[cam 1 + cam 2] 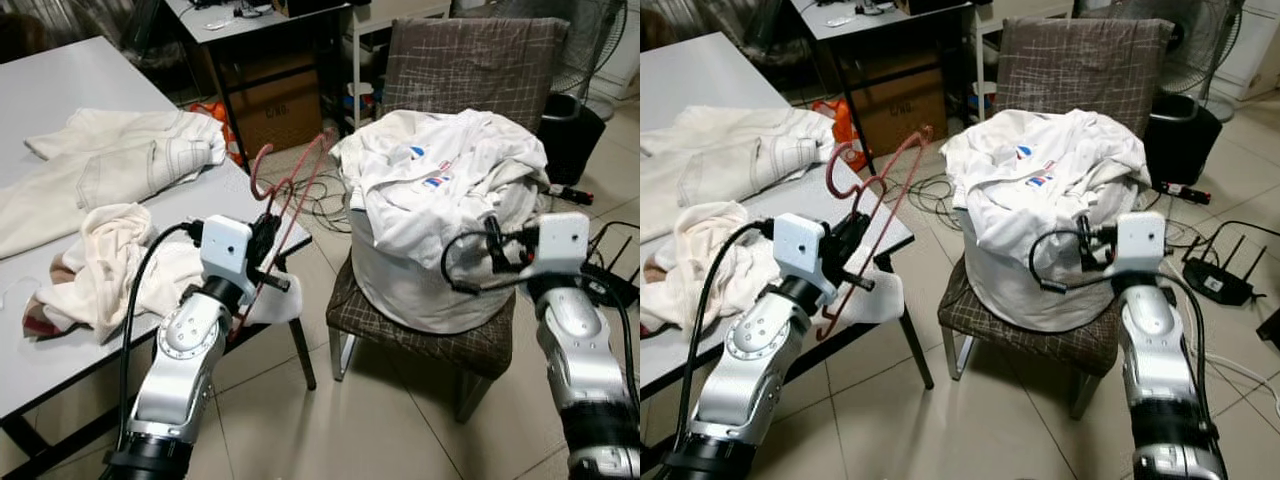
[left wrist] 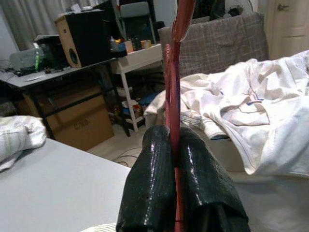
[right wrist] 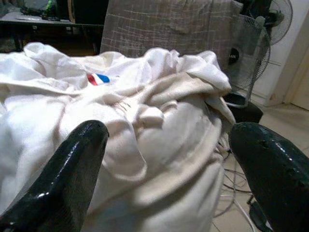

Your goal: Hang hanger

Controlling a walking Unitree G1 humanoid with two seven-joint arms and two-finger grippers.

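The hanger [image 1: 290, 195] is pinched tight in your left gripper [image 1: 268, 243] over the table [image 1: 60, 100] corner; keep it upright. Your right gripper [image 3: 169, 164] is wide open, holding nothing.

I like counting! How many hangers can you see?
1. The hanger is red, gripped by the left gripper above the table edge. More could be hidden under the clothes in the basket.

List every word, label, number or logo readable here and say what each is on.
Cardboard box under the dark desk: a faint print that may read "C&C", too blurred to be sure.
White shirt in the basket: a red, white and blue emblem, no legible letters.
Nothing else can be read.
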